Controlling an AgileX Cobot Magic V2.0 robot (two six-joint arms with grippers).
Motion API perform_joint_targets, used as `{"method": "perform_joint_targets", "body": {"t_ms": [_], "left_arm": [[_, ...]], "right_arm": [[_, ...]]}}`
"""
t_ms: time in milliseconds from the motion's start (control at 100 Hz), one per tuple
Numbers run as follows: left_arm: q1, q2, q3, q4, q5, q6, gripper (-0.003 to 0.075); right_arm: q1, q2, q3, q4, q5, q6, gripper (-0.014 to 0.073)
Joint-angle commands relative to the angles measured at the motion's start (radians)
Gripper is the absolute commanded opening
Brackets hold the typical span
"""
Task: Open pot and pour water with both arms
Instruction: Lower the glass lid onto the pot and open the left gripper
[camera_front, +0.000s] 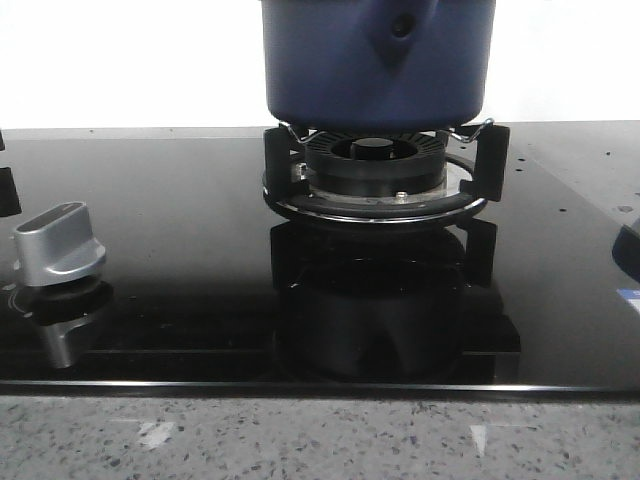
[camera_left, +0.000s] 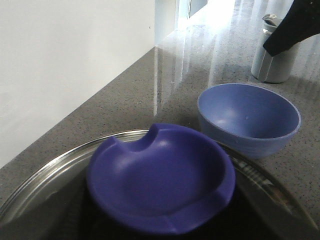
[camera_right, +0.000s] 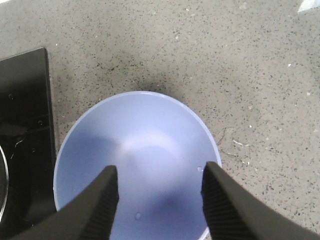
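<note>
**A:** So where's this at? The pot (camera_front: 378, 62) sits on the burner stand (camera_front: 375, 185) of the black stove, and I can't see its top in the front view.

**B:** Left wrist view shows a dark blue lid (camera_left: 161, 181) right under the camera, metal rim around it, but I can't tell what those fingers are doing. The right gripper (camera_right: 159, 192) hovers with its fingers apart over the light blue bowl (camera_right: 135, 150) on the desk (camera_right: 225, 65). It's holding nothing, so I'd say the pouring isn't done yet.

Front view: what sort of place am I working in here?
Most likely a kitchen counter with a built-in gas hob. The pot sits on a burner set in black glass, a silver control knob stands nearby, and a light blue bowl rests on speckled stone countertop.
</note>
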Motion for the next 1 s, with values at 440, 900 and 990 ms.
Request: {"method": "perform_joint_targets", "body": {"t_ms": [440, 900, 990], "left_arm": [[0.026, -0.066, -0.063, -0.195, 0.088, -0.013, 0.0538], [0.272, -0.288, -0.174, -0.202, 0.217, -0.088, 0.0491], [0.348, -0.336, -0.174, -0.202, 0.217, -0.181, 0.0393]], "right_arm": [[-0.004, -0.031, -0.023, 0.023, -0.048, -0.002, 0.0345], [-0.004, -0.037, -0.023, 0.198, -0.048, -0.037, 0.0339], [-0.002, -0.048, -0.023, 0.356, -0.05, -0.118, 0.0314]]}}
